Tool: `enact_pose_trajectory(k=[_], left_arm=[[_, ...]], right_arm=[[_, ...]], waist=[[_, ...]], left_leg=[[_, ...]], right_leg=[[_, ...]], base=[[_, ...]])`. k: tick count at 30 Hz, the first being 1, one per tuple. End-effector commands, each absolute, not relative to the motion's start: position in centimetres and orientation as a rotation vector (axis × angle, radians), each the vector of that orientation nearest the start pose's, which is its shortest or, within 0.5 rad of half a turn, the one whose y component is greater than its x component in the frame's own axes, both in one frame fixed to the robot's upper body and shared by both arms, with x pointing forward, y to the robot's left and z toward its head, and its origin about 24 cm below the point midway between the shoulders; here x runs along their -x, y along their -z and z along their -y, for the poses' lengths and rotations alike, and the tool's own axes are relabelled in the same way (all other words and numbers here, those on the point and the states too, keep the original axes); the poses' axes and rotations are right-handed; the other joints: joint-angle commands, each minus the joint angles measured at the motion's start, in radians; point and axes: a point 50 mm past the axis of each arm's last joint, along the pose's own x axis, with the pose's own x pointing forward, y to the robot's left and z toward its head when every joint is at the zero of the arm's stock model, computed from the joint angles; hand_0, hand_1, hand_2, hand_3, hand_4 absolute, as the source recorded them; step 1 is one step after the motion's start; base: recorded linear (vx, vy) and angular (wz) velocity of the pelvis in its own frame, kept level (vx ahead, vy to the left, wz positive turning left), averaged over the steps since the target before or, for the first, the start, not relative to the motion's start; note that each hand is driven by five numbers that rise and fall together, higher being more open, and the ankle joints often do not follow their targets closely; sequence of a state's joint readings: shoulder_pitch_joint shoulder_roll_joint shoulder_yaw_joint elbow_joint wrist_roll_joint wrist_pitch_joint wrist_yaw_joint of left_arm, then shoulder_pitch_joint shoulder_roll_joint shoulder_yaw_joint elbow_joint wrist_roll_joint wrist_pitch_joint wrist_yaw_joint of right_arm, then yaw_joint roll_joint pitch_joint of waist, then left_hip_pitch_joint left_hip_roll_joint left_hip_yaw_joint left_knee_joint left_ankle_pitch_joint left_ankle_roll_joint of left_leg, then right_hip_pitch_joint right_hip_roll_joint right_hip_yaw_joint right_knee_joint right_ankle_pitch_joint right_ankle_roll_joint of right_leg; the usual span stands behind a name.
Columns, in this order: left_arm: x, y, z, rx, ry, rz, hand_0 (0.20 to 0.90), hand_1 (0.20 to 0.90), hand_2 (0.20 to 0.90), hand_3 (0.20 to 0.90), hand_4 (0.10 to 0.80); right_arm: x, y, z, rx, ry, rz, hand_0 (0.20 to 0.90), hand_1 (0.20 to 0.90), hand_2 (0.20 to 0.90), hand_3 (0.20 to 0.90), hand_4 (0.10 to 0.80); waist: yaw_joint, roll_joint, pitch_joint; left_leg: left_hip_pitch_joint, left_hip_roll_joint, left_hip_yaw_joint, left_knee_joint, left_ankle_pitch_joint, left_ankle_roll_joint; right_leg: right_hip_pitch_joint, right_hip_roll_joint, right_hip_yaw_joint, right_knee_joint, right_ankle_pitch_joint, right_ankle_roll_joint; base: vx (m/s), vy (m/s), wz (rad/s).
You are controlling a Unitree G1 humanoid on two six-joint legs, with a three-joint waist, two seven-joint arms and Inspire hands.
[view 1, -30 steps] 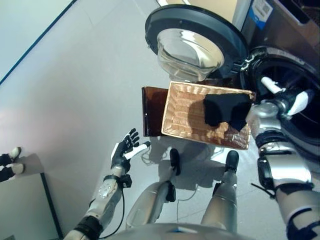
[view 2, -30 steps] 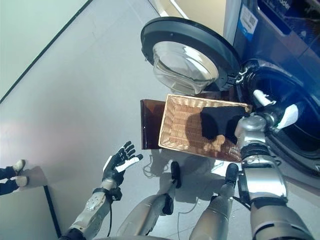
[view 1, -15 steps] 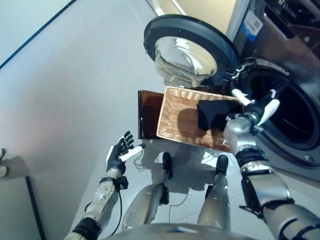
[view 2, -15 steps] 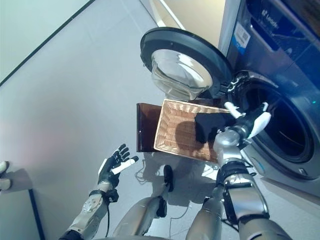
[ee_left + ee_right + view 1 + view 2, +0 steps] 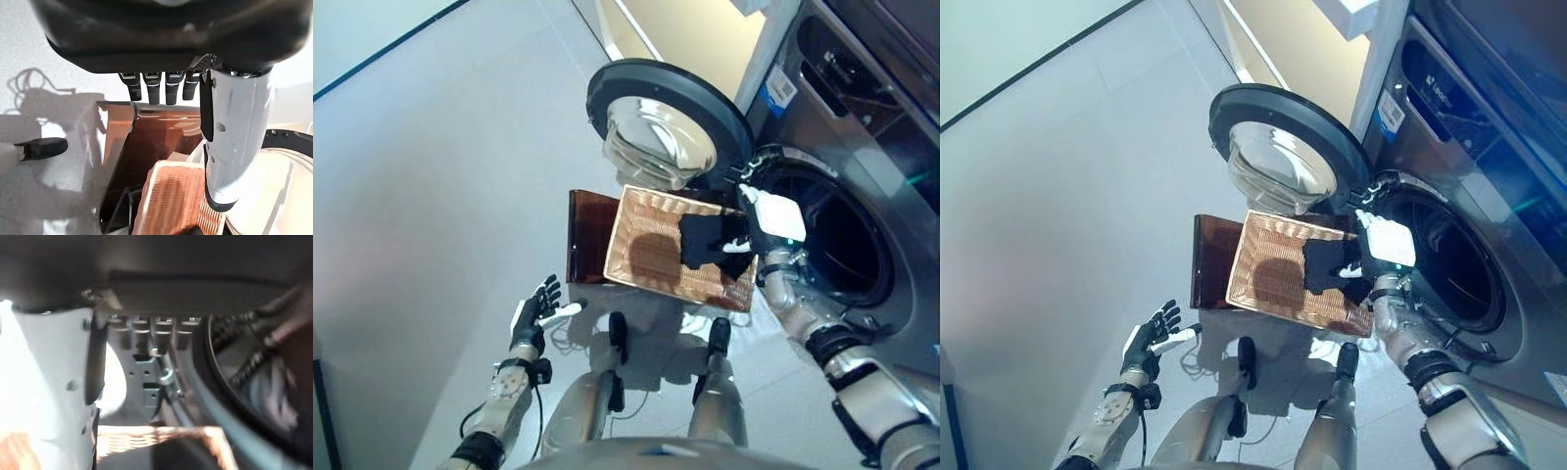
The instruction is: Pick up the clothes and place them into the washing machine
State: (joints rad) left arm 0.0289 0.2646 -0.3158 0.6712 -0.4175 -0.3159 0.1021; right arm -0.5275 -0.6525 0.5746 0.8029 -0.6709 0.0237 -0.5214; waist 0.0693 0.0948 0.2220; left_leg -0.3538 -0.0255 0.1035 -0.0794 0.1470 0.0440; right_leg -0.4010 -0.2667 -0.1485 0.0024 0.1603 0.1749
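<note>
A black garment [image 5: 703, 245] lies at the right end of a wicker basket [image 5: 651, 257], in front of the washing machine. The machine's round door [image 5: 664, 125] stands wide open and the dark drum [image 5: 1451, 262] is exposed. My right hand [image 5: 771, 217] hovers open at the basket's right edge, between the garment and the drum's rim, with straight fingers [image 5: 149, 337] and nothing in it. Whether it touches the garment I cannot tell. My left hand [image 5: 532, 315] hangs open low on the left over the floor, its fingers [image 5: 157, 87] straight and empty.
The basket rests on a low brown stand [image 5: 583, 235] that sticks out at its left. The open door hangs just behind the basket. The machine's grey front [image 5: 1400, 108] fills the right side. Grey floor [image 5: 431, 186] spreads to the left.
The camera has swung, showing more of the machine. My right hand has drawn back from the drum's mouth to the basket's right end. The garment and the left hand stay as they were.
</note>
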Motion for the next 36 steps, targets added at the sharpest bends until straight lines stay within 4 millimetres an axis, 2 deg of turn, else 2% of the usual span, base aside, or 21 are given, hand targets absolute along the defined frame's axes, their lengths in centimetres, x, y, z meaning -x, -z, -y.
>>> enact_pose_trajectory(k=[1,7,15,23,31,36], left_arm=[[-21.6,6.5,-18.8,0.034,-0.066,-0.299,0.900,0.900,0.900,0.900,0.800],[-22.3,5.6,-18.0,0.066,-0.050,-0.254,0.900,0.900,0.900,0.900,0.800],[-23.4,3.8,-17.7,0.114,-0.068,-0.164,0.900,0.900,0.900,0.900,0.800],[-24.5,1.7,-18.0,0.161,-0.112,-0.059,0.900,0.900,0.900,0.900,0.800],[-24.7,-0.2,-18.0,0.210,-0.099,0.025,0.900,0.900,0.900,0.900,0.800],[-24.8,-2.9,-18.5,0.240,-0.071,0.140,0.900,0.900,0.900,0.900,0.800]], right_arm=[[-35.0,-8.5,25.4,1.823,0.143,0.195,0.900,0.900,0.900,0.900,0.800],[-36.5,-9.0,24.6,1.954,0.108,0.174,0.900,0.900,0.900,0.900,0.800],[-37.5,-9.6,23.9,1.914,0.141,0.140,0.900,0.900,0.900,0.900,0.800],[-37.4,-8.4,22.9,1.858,0.126,0.117,0.900,0.900,0.900,0.900,0.800],[-37.5,-8.5,23.6,1.847,0.161,0.084,0.900,0.900,0.900,0.900,0.800],[-38.0,-10.6,25.2,1.838,0.250,0.061,0.900,0.900,0.900,0.900,0.800]], waist=[[0.043,0.004,-0.024],[0.060,0.004,0.005],[0.077,0.023,0.045],[0.089,0.051,0.076],[0.103,0.072,0.101],[0.113,0.095,0.142]], left_leg=[[0.038,0.000,0.007,-0.008,-0.058,-0.094],[0.018,0.005,-0.003,-0.008,-0.045,-0.101],[-0.023,0.005,-0.022,-0.008,-0.020,-0.114],[-0.058,-0.001,-0.041,-0.008,-0.010,-0.121],[-0.085,-0.006,-0.046,-0.008,0.000,-0.123],[-0.137,-0.008,-0.052,-0.008,0.020,-0.127]], right_leg=[[-0.008,0.007,-0.016,0.044,0.027,-0.018],[-0.015,0.013,-0.025,0.037,0.034,-0.021],[-0.032,0.013,-0.041,0.028,0.044,-0.023],[-0.056,0.000,-0.058,0.035,0.047,-0.025],[-0.086,-0.004,-0.057,0.032,0.055,-0.024],[-0.142,-0.003,-0.047,0.044,0.063,-0.026]], base=[[0.000,0.000,0.00],[0.000,0.000,0.00],[-0.014,-0.012,0.08],[-0.009,0.000,0.07],[-0.008,0.003,0.00],[-0.057,-0.001,0.02]])
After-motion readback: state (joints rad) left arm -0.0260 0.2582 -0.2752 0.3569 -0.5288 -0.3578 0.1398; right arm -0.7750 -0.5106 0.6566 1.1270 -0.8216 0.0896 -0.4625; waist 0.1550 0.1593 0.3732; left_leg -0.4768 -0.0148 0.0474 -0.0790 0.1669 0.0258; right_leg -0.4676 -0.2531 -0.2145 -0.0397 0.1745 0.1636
